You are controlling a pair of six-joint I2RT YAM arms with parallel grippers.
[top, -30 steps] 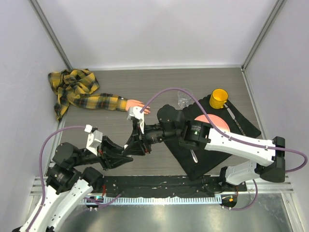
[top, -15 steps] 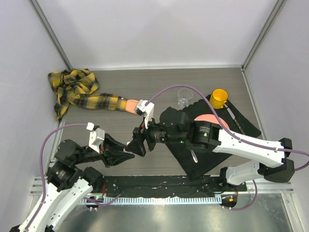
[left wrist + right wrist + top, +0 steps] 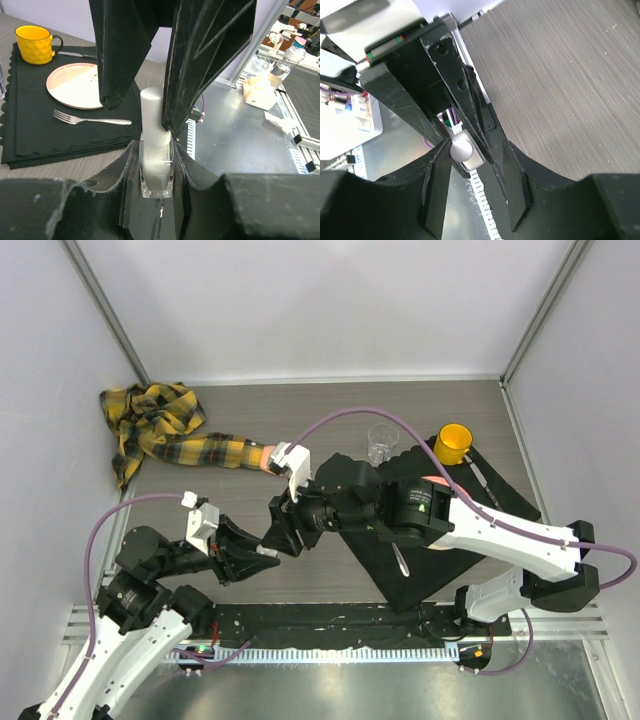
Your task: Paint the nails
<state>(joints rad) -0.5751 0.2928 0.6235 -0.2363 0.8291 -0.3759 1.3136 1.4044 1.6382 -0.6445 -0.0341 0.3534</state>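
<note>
White-capped clear bottle (image 3: 156, 177) is clamped in left pincer (image 3: 156, 170), jaws held partly open by its body. Right pincer (image 3: 472, 150) comes in from the opposite side, fingers partly spread and straddling the white cap (image 3: 155, 112). One finger touches the cap; can't tell if it's actually gripping. Both meet over the grey table (image 3: 330, 410) near the front edge, left of the black placemat (image 3: 45, 135). Further back: peach fake hand (image 3: 268, 458) lies on the table just beyond the right wrist, mostly hidden by it, apart from the bottle. Nails too small to make out. Yellow-black plaid sleeve (image 3: 205, 450) runs off to the far-left corner. Far right: clear glass (image 3: 382, 442) and yellow mug (image 3: 453, 443); plate (image 3: 75, 85) and fork (image 3: 90, 119) on the placemat.
</note>
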